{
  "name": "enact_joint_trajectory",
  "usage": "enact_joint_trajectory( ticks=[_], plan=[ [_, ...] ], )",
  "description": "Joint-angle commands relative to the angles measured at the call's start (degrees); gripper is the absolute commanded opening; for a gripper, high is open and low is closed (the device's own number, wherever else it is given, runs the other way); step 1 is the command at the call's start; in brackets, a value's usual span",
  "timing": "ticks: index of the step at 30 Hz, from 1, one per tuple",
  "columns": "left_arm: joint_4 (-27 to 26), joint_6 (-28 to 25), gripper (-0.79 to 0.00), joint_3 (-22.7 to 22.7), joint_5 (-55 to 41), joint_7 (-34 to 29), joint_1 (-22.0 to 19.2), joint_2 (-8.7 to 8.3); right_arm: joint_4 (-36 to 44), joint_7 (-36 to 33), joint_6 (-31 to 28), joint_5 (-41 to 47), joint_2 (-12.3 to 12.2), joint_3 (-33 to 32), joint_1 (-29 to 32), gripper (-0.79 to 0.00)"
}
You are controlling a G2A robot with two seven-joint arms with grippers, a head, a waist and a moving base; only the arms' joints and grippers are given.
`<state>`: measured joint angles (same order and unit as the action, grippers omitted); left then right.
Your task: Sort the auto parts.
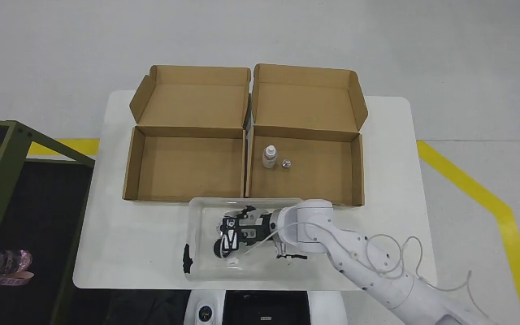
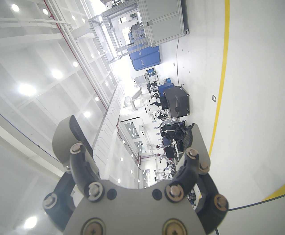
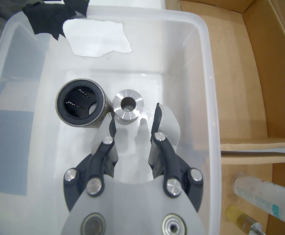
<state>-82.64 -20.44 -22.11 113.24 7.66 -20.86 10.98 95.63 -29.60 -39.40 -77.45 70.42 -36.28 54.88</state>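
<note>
- White surface (image 1: 114, 244) carries one clear bin (image 1: 195, 211) at its near edge and two open cardboard boxes behind the bin.
- Inside the bin we see two parts lying just beside each other: a small silver sleeve (image 3: 128, 106) with a hole through its middle, and a bigger black-ended bearing (image 3: 81, 102), also hollow.
- Our right end effector (image 3: 134, 120) is lowered into the bin with its fingers apart. One fingertip (image 3: 112, 126) is in the gap between the bearing and the sleeve, and the other fingertip (image 3: 157, 115) is just beside the sleeve on its far side. We cannot tell if they touch the sleeve.
- On the end wall of the bin there is a torn white label (image 3: 98, 37) and a piece of black tape (image 3: 44, 13).
- Behind the bin, the left box (image 1: 187, 166) shows a bare floor. The right box (image 1: 325, 171) holds a small white bottle (image 1: 269, 155) and, near it, a little shiny piece (image 1: 286, 163).
- Our left end effector (image 2: 133, 124) is turned away toward the hall, with its fingers wide apart and nothing between them.
</note>
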Motion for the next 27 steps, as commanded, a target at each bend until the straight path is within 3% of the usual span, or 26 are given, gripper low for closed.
enact_joint_trajectory(
  ticks=[1,18,27],
  plan=[
    [0.00,0.00,0.000,0.00,0.00,0.00,0.00,0.00,-0.63,0.06,0.09,0.06,0.30,0.47,-0.35,-0.462],
    [0.00,0.00,0.000,0.00,0.00,0.00,0.00,0.00,-5.99,0.77,0.71,1.60,3.27,4.01,-3.88,-0.453],
    [0.00,0.00,0.000,0.00,0.00,0.00,0.00,0.00,-8.15,1.42,0.64,2.01,4.30,4.80,-4.43,-0.496]
  ],
)
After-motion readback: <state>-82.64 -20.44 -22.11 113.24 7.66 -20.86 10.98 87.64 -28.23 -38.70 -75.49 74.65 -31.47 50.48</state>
